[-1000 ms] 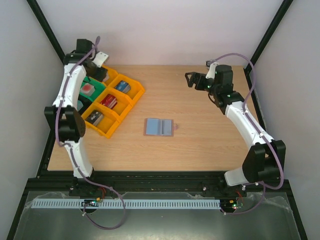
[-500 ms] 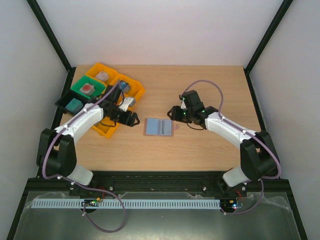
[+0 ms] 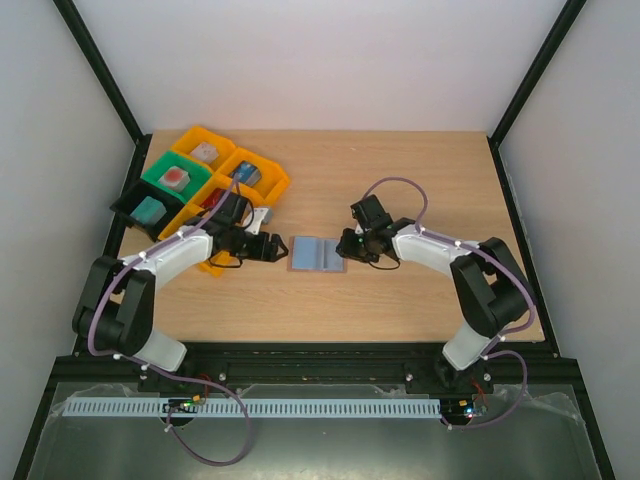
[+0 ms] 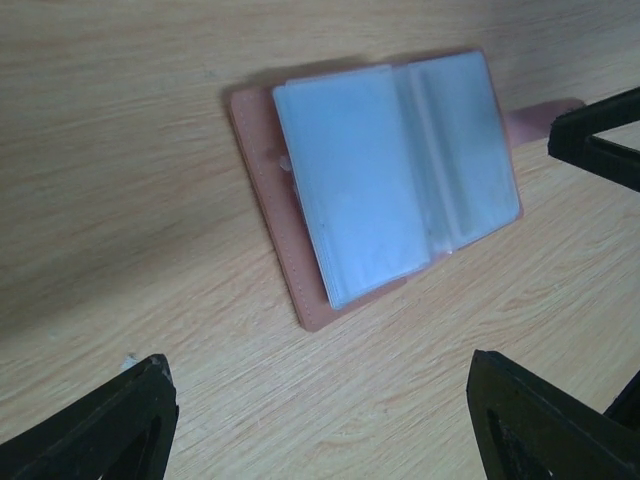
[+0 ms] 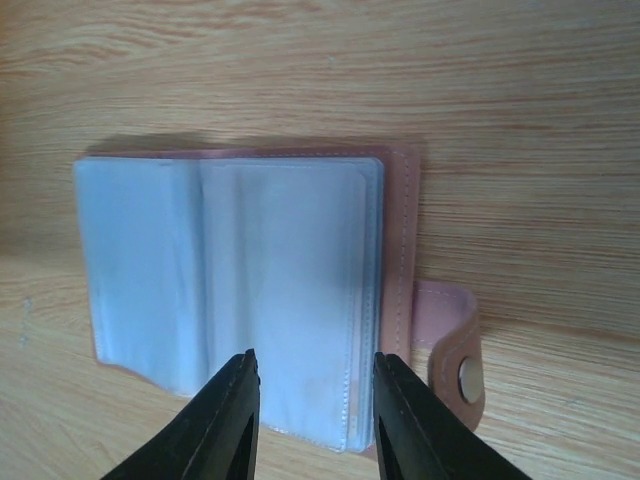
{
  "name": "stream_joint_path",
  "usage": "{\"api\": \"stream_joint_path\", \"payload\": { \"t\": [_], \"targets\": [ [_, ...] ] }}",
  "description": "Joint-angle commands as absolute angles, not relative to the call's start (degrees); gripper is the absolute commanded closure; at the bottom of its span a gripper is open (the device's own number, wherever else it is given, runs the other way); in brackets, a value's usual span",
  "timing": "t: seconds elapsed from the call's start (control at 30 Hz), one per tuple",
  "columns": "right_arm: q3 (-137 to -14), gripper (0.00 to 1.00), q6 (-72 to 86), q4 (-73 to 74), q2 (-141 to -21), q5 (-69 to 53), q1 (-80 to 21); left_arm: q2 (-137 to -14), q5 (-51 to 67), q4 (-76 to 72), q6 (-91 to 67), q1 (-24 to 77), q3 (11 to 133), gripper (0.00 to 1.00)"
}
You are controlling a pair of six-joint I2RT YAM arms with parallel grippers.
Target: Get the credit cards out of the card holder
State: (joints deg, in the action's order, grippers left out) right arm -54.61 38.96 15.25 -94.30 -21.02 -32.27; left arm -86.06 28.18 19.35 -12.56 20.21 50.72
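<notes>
Ok, card holder (image 3: 317,253): lies open and flat mid-table, between the two grippers, leather side down.
Credit cards (image 5: 270,280): light blue-grey leaves inside the holder, two pages side by side. Cannot pick out single cards in any view.
Left gripper (image 3: 274,247): just left of the holder, low over the wood. Top view shows it open.
Left wrist view: fingers (image 4: 115,430) spread wide, nothing between them but bare table (image 4: 150,150). Holder (image 4: 300,260) sits apart, ahead of the tips, turned at an angle.
Right gripper (image 3: 347,243): at the holder's right edge in the top view, covering that edge.
Right wrist view: fingers (image 5: 225,425) drawn close with a narrow gap, tips over the near edge of the right-hand page. That page shows in the gap. They do not pinch it, only hover over it.
Snap tab (image 5: 455,345): pink strap with a pale round stud, sticking out past the holder's right side. Clear only in the right wrist view, partly seen in the left wrist view, hidden in the top view.
Cross-view: the left wrist view also catches a black finger of the right gripper (image 4: 600,150) beside the tab end.
Trays: yellow (image 3: 270,185), green (image 3: 155,172) and black (image 3: 125,200), clustered far left, small blocks inside. Top view only. The left arm reaches over the nearest yellow one.
</notes>
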Motion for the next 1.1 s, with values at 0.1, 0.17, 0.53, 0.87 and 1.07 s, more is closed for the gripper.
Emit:
{"api": "stream_joint_path", "payload": {
  "t": [0.1,0.17,0.53,0.87,1.07],
  "targets": [
    [-56.2,0.7,38.1,16.3,-97.7,-20.8,-32.4,-88.8,26.9,16.1,-14.3,21.8,50.5,0.19],
    [-56.2,0.71,38.0,16.2,-98.0,-20.7,-32.4,-89.2,26.7,16.1,-14.2,22.0,50.6,0.19],
    [-57.7,0.74,37.2,15.8,-101.3,-21.2,-32.4,-92.2,25.4,14.6,-13.4,24.0,50.8,0.18],
    [-58.0,0.78,36.8,15.3,-102.9,-22.5,-32.4,-97.7,24.6,13.5,-12.0,27.4,52.8,0.16],
    [-57.8,0.8,36.7,13.4,-103.4,-25.7,-32.4,-102.6,24.3,13.4,-11.1,28.8,55.7,0.15]
  ]
}}
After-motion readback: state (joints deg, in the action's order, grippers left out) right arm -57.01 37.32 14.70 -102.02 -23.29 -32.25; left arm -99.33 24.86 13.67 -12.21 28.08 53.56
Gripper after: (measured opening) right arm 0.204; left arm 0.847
